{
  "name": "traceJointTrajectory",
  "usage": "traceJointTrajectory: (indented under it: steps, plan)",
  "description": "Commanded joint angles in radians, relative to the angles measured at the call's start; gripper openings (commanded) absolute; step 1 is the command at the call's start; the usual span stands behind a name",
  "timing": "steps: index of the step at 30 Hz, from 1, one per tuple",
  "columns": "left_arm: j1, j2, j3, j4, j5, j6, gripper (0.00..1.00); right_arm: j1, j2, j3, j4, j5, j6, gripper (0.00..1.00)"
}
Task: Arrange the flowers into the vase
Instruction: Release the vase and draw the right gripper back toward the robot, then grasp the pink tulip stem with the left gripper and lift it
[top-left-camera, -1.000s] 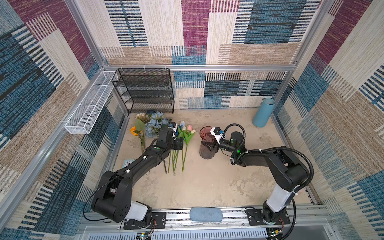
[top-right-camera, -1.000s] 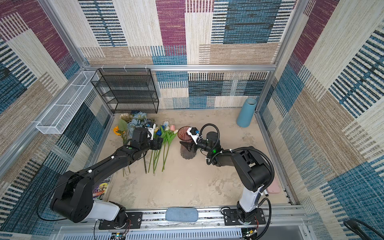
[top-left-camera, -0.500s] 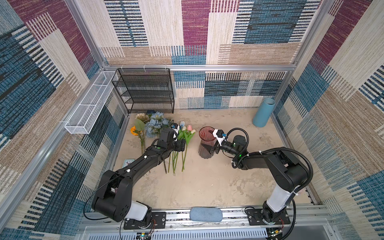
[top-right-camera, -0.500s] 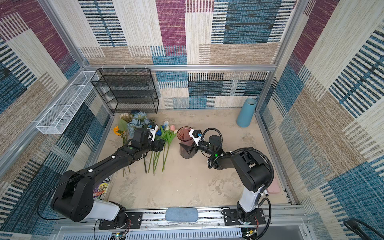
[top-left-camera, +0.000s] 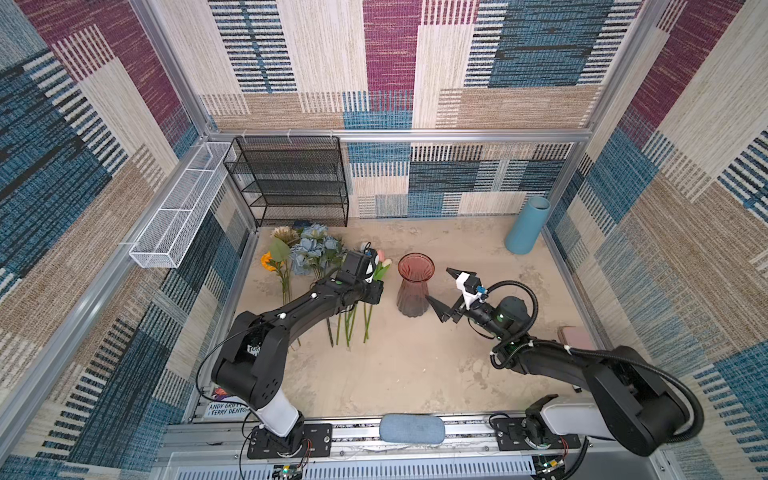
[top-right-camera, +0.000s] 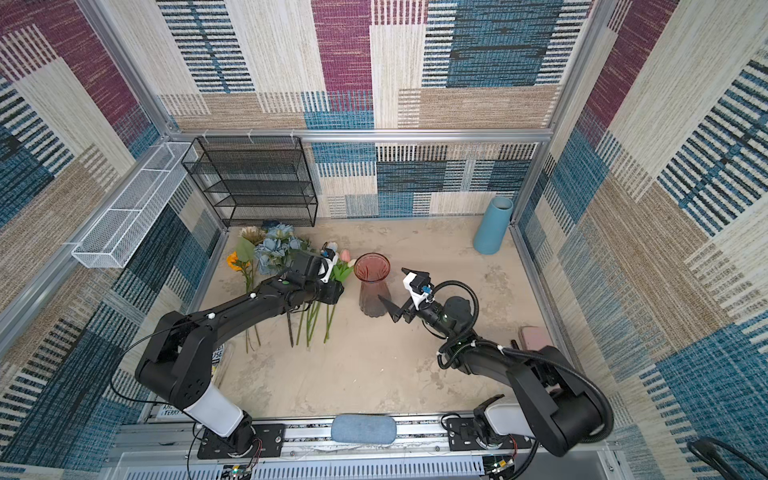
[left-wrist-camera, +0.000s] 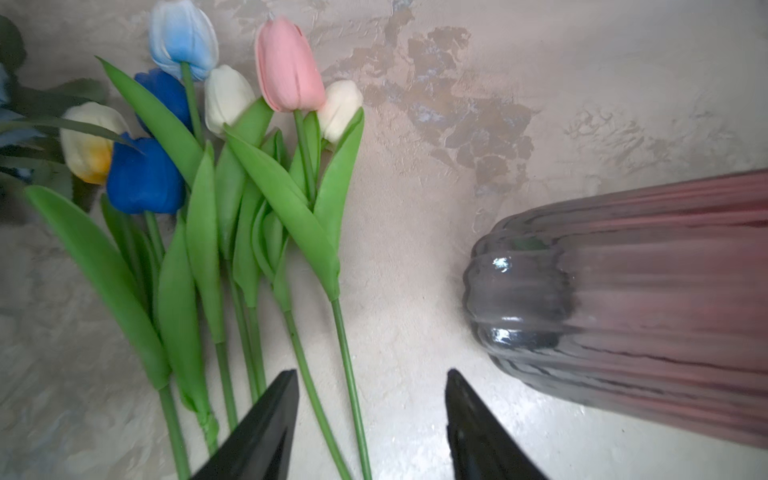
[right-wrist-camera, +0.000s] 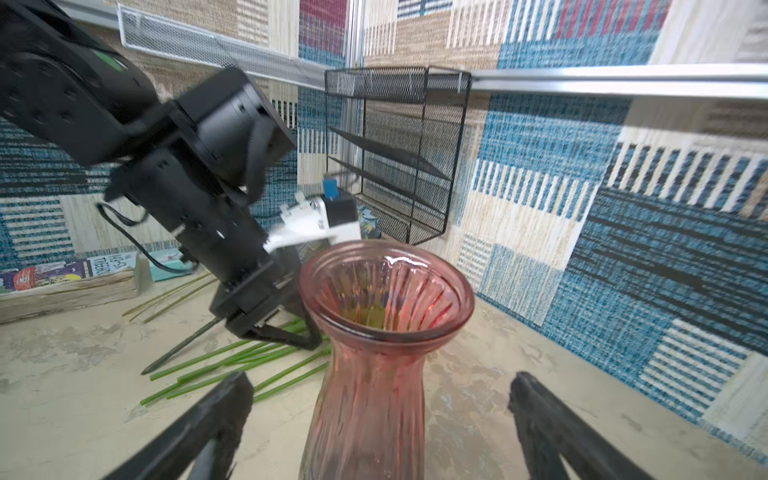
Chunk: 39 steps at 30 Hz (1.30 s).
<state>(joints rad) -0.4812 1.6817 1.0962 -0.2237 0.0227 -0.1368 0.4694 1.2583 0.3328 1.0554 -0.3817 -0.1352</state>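
Observation:
A pink ribbed glass vase (top-left-camera: 414, 286) (top-right-camera: 372, 286) stands upright mid-table. Left of it the flowers lie flat: several tulips (left-wrist-camera: 286, 66) (top-left-camera: 382, 268), a dusty-blue bunch (top-left-camera: 311, 249), an orange bloom (top-left-camera: 268, 262) and a beige one (top-left-camera: 284, 235). My left gripper (left-wrist-camera: 371, 372) points down over the tulip stems, open, with two green stems (left-wrist-camera: 349, 374) between its fingers and nothing gripped. My right gripper (top-left-camera: 438, 284) (right-wrist-camera: 381, 378) is wide open just right of the vase (right-wrist-camera: 386, 332), its fingers apart from the glass.
A black mesh shelf (top-left-camera: 291, 183) stands at the back left, with a white wire basket (top-left-camera: 178, 208) on the left wall. A blue cylinder (top-left-camera: 528, 224) stands in the back right corner. A pink object (top-left-camera: 575, 336) lies by the right wall and books (top-left-camera: 224, 407) at the front left.
My right gripper opened wide and drew back to the right, away from the vase, which stays upright. My left gripper edged over the tulip stems and its jaws narrowed.

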Motion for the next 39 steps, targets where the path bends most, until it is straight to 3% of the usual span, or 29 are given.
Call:
traceJointTrajectory:
  steps: [1,6,17,20,31,39]
  plan:
    - [-0.005,0.064,0.064,-0.112,-0.056,-0.019,0.49,0.0,-0.118,-0.052,-0.045,0.048,0.023,1.0]
    - [-0.008,0.15,0.12,-0.149,-0.072,-0.021,0.45,0.006,-0.261,-0.146,0.03,0.046,0.1,1.0]
    - [-0.01,0.314,0.256,-0.226,-0.12,-0.017,0.43,0.021,-0.287,-0.252,0.153,0.064,0.135,0.98]
    - [-0.011,0.334,0.275,-0.241,-0.131,-0.016,0.35,0.023,-0.305,-0.265,0.15,0.082,0.131,0.98]
    - [-0.026,0.338,0.295,-0.263,-0.145,-0.03,0.12,0.023,-0.373,-0.309,0.152,0.159,0.123,0.98]
    - [-0.028,0.223,0.271,-0.261,-0.121,-0.055,0.06,0.023,-0.378,-0.313,0.147,0.167,0.127,0.97]
